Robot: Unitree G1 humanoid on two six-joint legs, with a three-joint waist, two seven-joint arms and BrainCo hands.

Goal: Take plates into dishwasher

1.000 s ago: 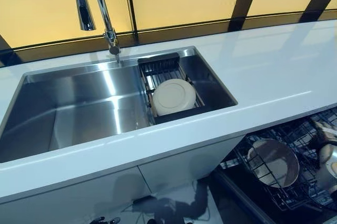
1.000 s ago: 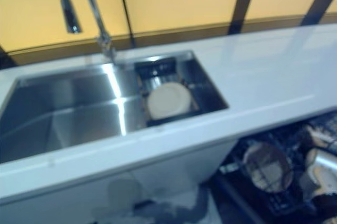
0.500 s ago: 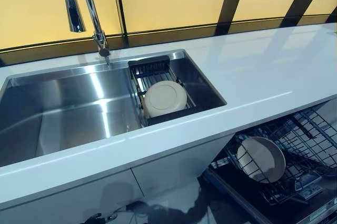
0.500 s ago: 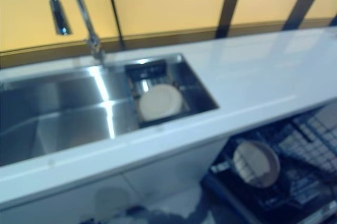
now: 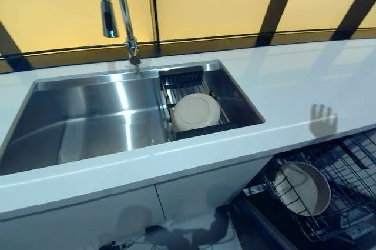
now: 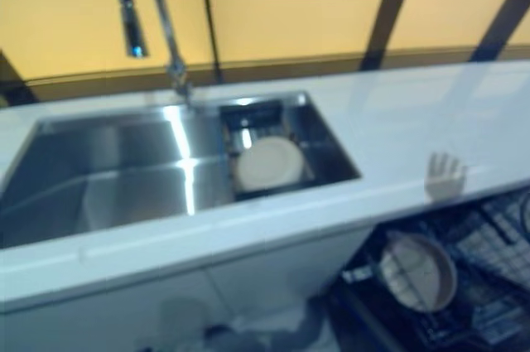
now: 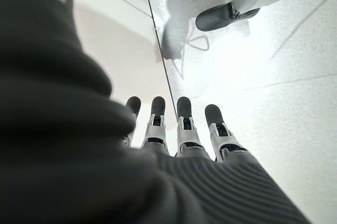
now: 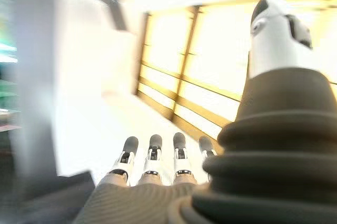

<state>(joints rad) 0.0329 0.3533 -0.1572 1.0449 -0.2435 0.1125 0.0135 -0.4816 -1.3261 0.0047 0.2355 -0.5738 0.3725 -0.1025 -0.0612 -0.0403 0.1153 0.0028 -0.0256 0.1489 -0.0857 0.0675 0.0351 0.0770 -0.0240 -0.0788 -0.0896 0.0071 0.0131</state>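
Observation:
A cream plate (image 5: pixel 195 112) lies tilted in a black wire rack (image 5: pixel 187 82) at the right end of the steel sink (image 5: pixel 88 120). A second cream plate (image 5: pixel 302 187) stands in the pulled-out dishwasher rack (image 5: pixel 346 170) at the lower right. My right hand (image 5: pixel 324 119) casts a shadow on the counter by its front edge, over the dishwasher; its fingers (image 8: pixel 152 155) are straight and hold nothing. My left hand (image 7: pixel 174 129) shows in the left wrist view and at the bottom edge of the left eye view, fingers straight, empty, pointing at the floor.
A tall chrome tap (image 5: pixel 120 9) stands behind the sink. The white counter (image 5: pixel 305 79) runs to the right above the open dishwasher. White cabinet doors (image 5: pixel 176 194) are below the sink. A yellow panelled wall (image 5: pixel 205 3) is at the back.
The camera has shifted, so the whole scene sits further right. My right hand has come up, and its shadow now falls on the counter above the dishwasher. The plates have not moved.

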